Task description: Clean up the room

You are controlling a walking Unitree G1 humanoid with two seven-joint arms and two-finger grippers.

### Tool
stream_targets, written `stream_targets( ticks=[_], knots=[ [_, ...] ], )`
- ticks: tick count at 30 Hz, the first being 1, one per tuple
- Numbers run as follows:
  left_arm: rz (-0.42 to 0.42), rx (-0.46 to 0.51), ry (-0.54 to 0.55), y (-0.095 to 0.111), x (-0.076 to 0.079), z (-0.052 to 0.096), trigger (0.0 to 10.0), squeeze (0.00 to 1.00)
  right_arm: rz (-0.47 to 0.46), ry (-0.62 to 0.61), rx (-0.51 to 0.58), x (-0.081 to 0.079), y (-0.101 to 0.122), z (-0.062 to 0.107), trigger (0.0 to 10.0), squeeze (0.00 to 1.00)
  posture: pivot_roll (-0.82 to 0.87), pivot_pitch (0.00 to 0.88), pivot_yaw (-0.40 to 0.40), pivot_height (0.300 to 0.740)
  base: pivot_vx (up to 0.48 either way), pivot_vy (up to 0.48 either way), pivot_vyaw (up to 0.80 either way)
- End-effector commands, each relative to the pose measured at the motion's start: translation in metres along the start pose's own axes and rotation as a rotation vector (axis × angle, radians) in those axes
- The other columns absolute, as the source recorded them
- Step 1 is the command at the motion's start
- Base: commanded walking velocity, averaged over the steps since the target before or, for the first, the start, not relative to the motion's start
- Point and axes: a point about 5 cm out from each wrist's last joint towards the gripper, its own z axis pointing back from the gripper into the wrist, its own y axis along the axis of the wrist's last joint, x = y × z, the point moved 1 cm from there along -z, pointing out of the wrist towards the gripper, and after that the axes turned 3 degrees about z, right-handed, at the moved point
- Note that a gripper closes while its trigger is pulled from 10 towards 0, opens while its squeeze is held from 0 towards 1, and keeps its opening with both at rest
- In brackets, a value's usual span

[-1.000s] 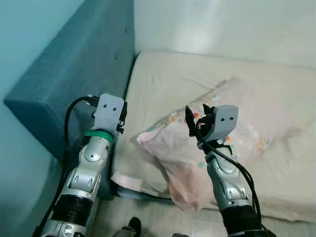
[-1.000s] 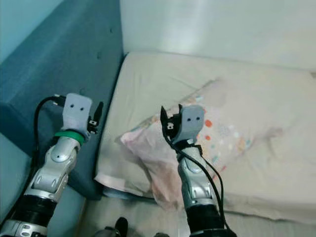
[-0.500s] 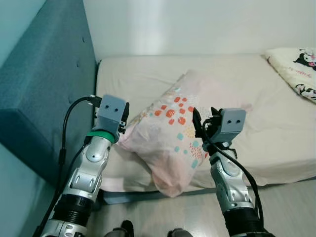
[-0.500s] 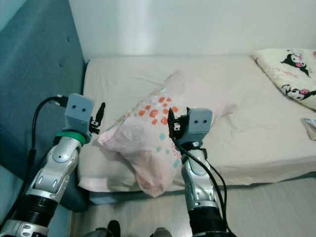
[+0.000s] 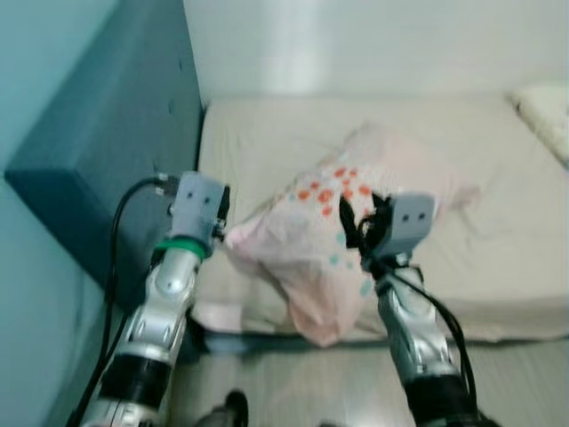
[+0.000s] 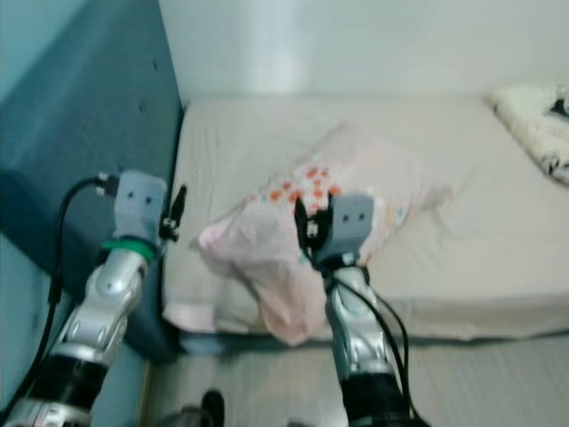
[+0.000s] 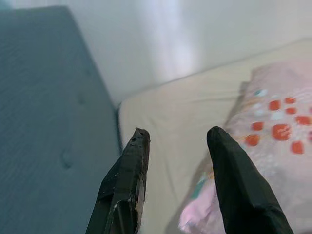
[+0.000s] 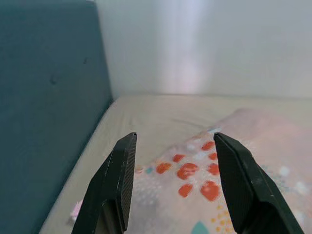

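— Where's the pink pillow (image 5: 342,222)?
— On the bed (image 5: 498,240), its near corner hanging over the edge.
— And the fingers?
— Both spread, empty. Left gripper (image 7: 178,146) hovers at its left end, right gripper (image 8: 173,151) above its middle.

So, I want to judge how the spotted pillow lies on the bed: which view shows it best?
The left eye view shows the whole pillow, slanted, one corner overhanging the mattress edge. The right eye view matches; both wrist views catch just part of it.
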Motion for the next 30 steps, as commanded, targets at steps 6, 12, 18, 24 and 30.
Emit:
stream_targets(
  ticks=[6, 12, 18, 24, 30],
  knots=[
    [-0.018, 0.006, -0.016, -0.0009, 0.0026, 0.0003, 10.0, 0.00, 0.006, -0.004, -0.016, 0.0023, -0.0040, 0.0031, 10.0, 0.00, -0.08, 0.062, 0.044, 0.740, 0.456, 0.000, 0.00],
    [-0.010, -0.005, -0.009, -0.0022, 0.0017, 0.0001, 10.0, 0.00, 0.011, 0.005, -0.014, 0.0011, -0.0040, 0.0031, 10.0, 0.00, -0.08, 0.062, 0.046, 0.740, 0.269, 0.000, 0.00],
    [-0.019, 0.015, -0.010, 0.0003, 0.0016, -0.0004, 10.0, 0.00, 0.017, 0.016, -0.013, -0.0004, -0.0039, 0.0030, 10.0, 0.00, -0.08, 0.061, 0.046, 0.740, 0.000, 0.000, 0.00],
    [-0.014, 0.011, -0.009, -0.0001, 0.0014, -0.0008, 10.0, 0.00, 0.016, 0.016, -0.014, -0.0001, -0.0045, 0.0032, 10.0, 0.00, -0.08, 0.059, 0.048, 0.740, 0.340, 0.000, 0.00],
    [-0.006, 0.003, -0.006, -0.0009, 0.0015, -0.0009, 10.0, 0.00, 0.015, 0.016, -0.014, 0.0000, -0.0045, 0.0034, 10.0, 0.00, -0.08, 0.059, 0.048, 0.740, 0.000, 0.000, 0.00]
  ],
)
